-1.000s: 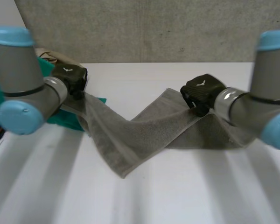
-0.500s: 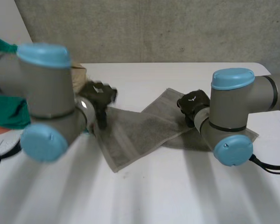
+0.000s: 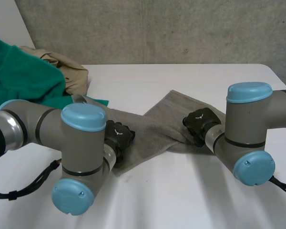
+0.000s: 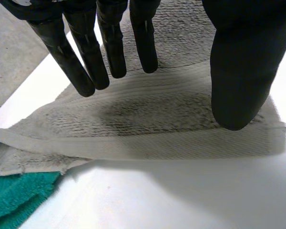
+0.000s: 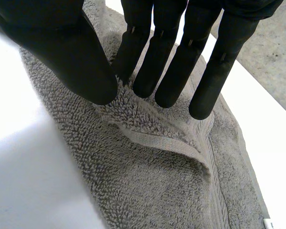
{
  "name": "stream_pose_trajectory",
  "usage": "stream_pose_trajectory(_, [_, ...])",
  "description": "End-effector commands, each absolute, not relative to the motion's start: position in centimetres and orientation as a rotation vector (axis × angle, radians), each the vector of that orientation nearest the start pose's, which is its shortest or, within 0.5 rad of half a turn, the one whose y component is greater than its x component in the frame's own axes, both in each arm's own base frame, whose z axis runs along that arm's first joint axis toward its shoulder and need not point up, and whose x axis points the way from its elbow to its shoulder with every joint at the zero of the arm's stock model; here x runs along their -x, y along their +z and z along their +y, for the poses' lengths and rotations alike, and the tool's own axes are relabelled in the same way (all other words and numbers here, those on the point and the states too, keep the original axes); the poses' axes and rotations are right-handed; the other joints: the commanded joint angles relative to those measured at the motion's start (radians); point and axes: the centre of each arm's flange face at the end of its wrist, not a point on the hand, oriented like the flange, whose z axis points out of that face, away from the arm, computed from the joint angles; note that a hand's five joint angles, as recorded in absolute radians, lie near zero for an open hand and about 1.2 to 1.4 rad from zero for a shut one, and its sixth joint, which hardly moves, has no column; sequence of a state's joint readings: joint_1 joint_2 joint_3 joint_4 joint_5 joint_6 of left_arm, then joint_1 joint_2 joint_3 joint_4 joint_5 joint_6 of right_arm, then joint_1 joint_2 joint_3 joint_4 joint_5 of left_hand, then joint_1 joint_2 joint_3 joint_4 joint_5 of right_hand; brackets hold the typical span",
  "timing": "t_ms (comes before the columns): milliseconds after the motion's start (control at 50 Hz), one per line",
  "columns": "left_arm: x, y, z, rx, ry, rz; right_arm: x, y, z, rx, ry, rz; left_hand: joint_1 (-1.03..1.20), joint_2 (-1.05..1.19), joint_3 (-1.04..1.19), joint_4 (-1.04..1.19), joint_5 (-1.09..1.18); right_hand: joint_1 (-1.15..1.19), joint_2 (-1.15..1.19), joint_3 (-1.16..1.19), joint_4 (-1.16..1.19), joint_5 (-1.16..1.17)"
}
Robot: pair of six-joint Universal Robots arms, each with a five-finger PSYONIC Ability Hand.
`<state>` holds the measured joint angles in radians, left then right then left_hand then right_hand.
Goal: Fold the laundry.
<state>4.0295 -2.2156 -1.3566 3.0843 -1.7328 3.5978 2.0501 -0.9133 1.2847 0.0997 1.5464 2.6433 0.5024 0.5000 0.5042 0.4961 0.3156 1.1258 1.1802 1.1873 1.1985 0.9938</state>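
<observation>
- Grey towel (image 3: pixel 152 129) lies half-folded across the middle of the white tabletop (image 3: pixel 181 191), one end overlapping the other.
- Left hand (image 3: pixel 119 136) is over the towel's near-left end. In the left wrist view, the fingers (image 4: pixel 86 62) are straight and spread from the thumb, released, nothing held. The towel's hemmed edge (image 4: pixel 157 119) lies flat under them.
- Right hand (image 3: pixel 200 124) is on the towel's right part. In the right wrist view, the fingers (image 5: pixel 152 57) and thumb close on a raised ruck of towel (image 5: pixel 157 181), pinching it at the folded hem.
- Green cloth (image 3: pixel 24 76) and beige garment (image 3: pixel 69 71) are piled at the far-left, with the green one touching the towel's left end.
</observation>
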Motion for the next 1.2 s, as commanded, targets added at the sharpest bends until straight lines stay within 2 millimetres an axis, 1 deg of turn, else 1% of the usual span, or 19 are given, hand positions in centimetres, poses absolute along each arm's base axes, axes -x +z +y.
stream_pose_trajectory(20, [33.0, 14.2, -20.7, -1.348, -1.605, 2.342, -29.8, 14.7, -28.4, 1.279, -1.626, 2.349, 0.005, 0.007, 0.003, 0.011, 0.017, 0.270, 0.216, 0.209, 0.198, 0.228])
stream_pose_trajectory(80, [33.1, 14.5, -20.3, -1.341, -1.622, 2.360, -29.8, 14.5, -28.4, 1.281, -1.620, 2.347, 0.005, 0.007, 0.003, 0.011, 0.017, 0.270, 0.216, 0.209, 0.198, 0.228])
stream_pose_trajectory(180, [33.4, 14.0, -20.0, -1.339, -1.611, 2.381, -29.8, 14.3, -28.4, 1.287, -1.613, 2.347, 0.008, 0.010, 0.006, 0.014, 0.020, 0.270, 0.216, 0.209, 0.198, 0.228])
stream_pose_trajectory(280, [33.2, 12.5, -20.6, -1.349, -1.555, 2.381, -29.8, 14.1, -28.3, 1.292, -1.603, 2.351, 0.016, 0.019, 0.015, 0.023, 0.029, 0.270, 0.216, 0.209, 0.198, 0.228])
stream_pose_trajectory(340, [33.2, 12.1, -20.9, -1.353, -1.542, 2.369, -29.7, 14.1, -28.2, 1.295, -1.601, 2.351, 0.028, 0.030, 0.026, 0.034, 0.040, 0.270, 0.216, 0.209, 0.198, 0.228])
stream_pose_trajectory(460, [33.2, 11.9, -22.4, -1.326, -1.566, 2.309, -29.8, 14.1, -28.0, 1.307, -1.596, 2.340, 0.101, 0.104, 0.100, 0.108, 0.114, 0.270, 0.216, 0.209, 0.198, 0.228])
stream_pose_trajectory(560, [33.2, 11.8, -23.7, -1.301, -1.576, 2.266, -29.9, 14.2, -27.8, 1.311, -1.594, 2.334, 0.213, 0.215, 0.211, 0.219, 0.225, 0.270, 0.216, 0.209, 0.198, 0.228])
stream_pose_trajectory(600, [33.2, 12.0, -24.2, -1.284, -1.587, 2.252, -29.9, 14.2, -27.7, 1.313, -1.592, 2.335, 0.353, 0.355, 0.351, 0.359, 0.365, 0.270, 0.216, 0.209, 0.198, 0.228])
stream_pose_trajectory(680, [33.4, 12.4, -24.8, -1.270, -1.623, 2.238, -29.9, 14.2, -27.7, 1.313, -1.591, 2.333, 0.524, 0.526, 0.522, 0.530, 0.536, 0.270, 0.216, 0.209, 0.198, 0.228])
stream_pose_trajectory(800, [33.8, 12.7, -25.9, -1.250, -1.679, 2.201, -29.9, 14.2, -27.7, 1.314, -1.590, 2.330, 0.709, 0.711, 0.707, 0.715, 0.721, 0.270, 0.216, 0.209, 0.198, 0.228])
stream_pose_trajectory(840, [34.0, 12.4, -26.5, -1.260, -1.681, 2.184, -29.9, 14.1, -27.7, 1.313, -1.589, 2.333, 0.893, 0.896, 0.891, 0.899, 0.905, 0.270, 0.216, 0.209, 0.198, 0.228])
stream_pose_trajectory(940, [34.1, 12.5, -27.5, -1.285, -1.670, 2.154, -29.9, 14.3, -27.7, 1.311, -1.590, 2.331, 0.894, 0.896, 0.892, 0.900, 0.906, 0.270, 0.216, 0.209, 0.198, 0.228])
stream_pose_trajectory(1000, [33.9, 13.7, -27.9, -1.285, -1.682, 2.171, -29.8, 14.9, -27.6, 1.297, -1.602, 2.325, 0.894, 0.896, 0.892, 0.900, 0.906, 0.270, 0.216, 0.209, 0.198, 0.228])
stream_pose_trajectory(1060, [33.5, 16.2, -27.7, -1.273, -1.722, 2.202, -29.8, 15.6, -27.5, 1.274, -1.608, 2.324, 0.894, 0.896, 0.892, 0.900, 0.906, 0.270, 0.216, 0.209, 0.198, 0.228])
stream_pose_trajectory(1080, [33.4, 16.9, -27.5, -1.266, -1.736, 2.211, -29.7, 15.8, -27.4, 1.262, -1.602, 2.326, 0.894, 0.896, 0.892, 0.900, 0.906, 0.165, 0.111, 0.104, 0.093, 0.123])
stream_pose_trajectory(1100, [33.0, 18.5, -27.0, -1.241, -1.770, 2.231, -29.6, 16.3, -27.3, 1.230, -1.590, 2.332, 0.894, 0.896, 0.892, 0.900, 0.906, -0.370, -0.425, -0.432, -0.443, -0.413])
stream_pose_trajectory(1140, [32.7, 20.1, -26.5, -1.215, -1.814, 2.242, -29.4, 16.9, -27.2, 1.195, -1.578, 2.336, 0.894, 0.896, 0.892, 0.900, 0.906, -0.738, -0.793, -0.800, -0.811, -0.781])
stream_pose_trajectory(1180, [32.2, 22.2, -25.9, -1.168, -1.882, 2.245, -28.5, 18.1, -27.8, 1.091, -1.585, 2.357, 0.894, 0.896, 0.892, 0.900, 0.906, -0.810, -0.865, -0.872, -0.883, -0.853])
stream_pose_trajectory(1200, [32.0, 22.8, -25.8, -1.155, -1.901, 2.244, -28.0, 18.6, -28.2, 1.046, -1.592, 2.366, 0.894, 0.896, 0.892, 0.900, 0.906, -0.822, -0.876, -0.883, -0.895, -0.864])
